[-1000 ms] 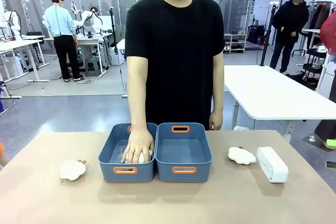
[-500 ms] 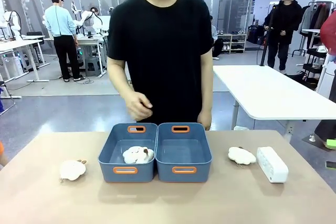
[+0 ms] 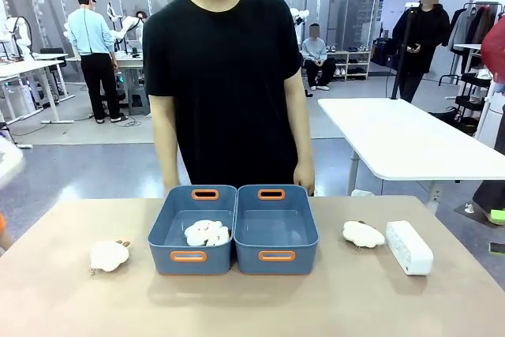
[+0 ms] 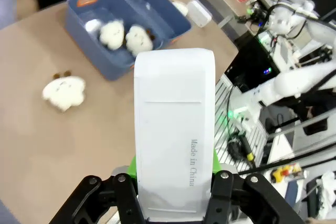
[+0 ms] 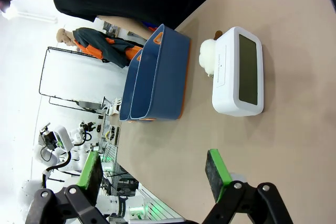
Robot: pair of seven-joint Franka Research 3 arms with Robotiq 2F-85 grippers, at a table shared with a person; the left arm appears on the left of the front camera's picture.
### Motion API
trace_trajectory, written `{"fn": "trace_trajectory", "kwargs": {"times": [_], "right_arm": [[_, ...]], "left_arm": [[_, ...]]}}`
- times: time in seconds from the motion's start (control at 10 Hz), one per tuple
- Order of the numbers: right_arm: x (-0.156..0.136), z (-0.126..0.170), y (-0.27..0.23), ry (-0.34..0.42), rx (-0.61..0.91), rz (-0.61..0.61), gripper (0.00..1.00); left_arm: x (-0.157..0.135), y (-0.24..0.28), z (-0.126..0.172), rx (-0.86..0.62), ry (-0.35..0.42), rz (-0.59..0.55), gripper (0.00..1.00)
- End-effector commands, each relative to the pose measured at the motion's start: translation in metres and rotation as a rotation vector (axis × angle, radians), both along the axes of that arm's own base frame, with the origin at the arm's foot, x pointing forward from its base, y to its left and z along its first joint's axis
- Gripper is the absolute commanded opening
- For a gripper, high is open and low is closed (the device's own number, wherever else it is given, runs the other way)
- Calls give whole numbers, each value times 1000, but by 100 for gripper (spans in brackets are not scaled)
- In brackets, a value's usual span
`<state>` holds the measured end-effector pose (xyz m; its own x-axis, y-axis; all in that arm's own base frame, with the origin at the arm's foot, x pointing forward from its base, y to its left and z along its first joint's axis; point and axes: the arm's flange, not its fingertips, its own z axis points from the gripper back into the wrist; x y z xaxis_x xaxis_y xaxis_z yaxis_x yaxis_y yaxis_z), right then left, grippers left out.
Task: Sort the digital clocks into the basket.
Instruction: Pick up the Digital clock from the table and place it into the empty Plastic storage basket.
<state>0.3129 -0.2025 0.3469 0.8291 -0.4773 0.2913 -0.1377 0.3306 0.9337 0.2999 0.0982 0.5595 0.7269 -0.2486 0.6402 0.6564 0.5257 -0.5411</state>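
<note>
Person's arm [image 3: 163,136] back at side, clock [image 4: 174,129] clamped between left jaws

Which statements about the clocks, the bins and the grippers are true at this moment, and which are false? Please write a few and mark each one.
1. The left gripper holds a white digital clock. True.
2. The right gripper is shut on the second clock. False: its jaws are open, and the second clock lies on the table, apart from it.
3. Plush toys lie in the left bin. True.
4. A clock lies in the right bin. False: no clock is in it.
</note>
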Motion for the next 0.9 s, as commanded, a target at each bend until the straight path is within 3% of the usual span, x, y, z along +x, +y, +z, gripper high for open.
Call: {"fn": "trace_trajectory", "kwargs": {"times": [0.0, 0.3, 0.5, 0.8], "right_arm": [[0, 1, -1, -9, 1, 2, 100], [0, 1, -1, -9, 1, 2, 100], [0, 1, -1, -9, 1, 2, 100], [0, 1, -1, -9, 1, 2, 100]], "left_arm": [[4, -115, 12, -12, -26, 25, 0], [45, -245, 11, 88, 2, -24, 0], [63, -319, -8, 120, -75, -71, 0], [72, -405, -65, 105, -184, -96, 0]]}}
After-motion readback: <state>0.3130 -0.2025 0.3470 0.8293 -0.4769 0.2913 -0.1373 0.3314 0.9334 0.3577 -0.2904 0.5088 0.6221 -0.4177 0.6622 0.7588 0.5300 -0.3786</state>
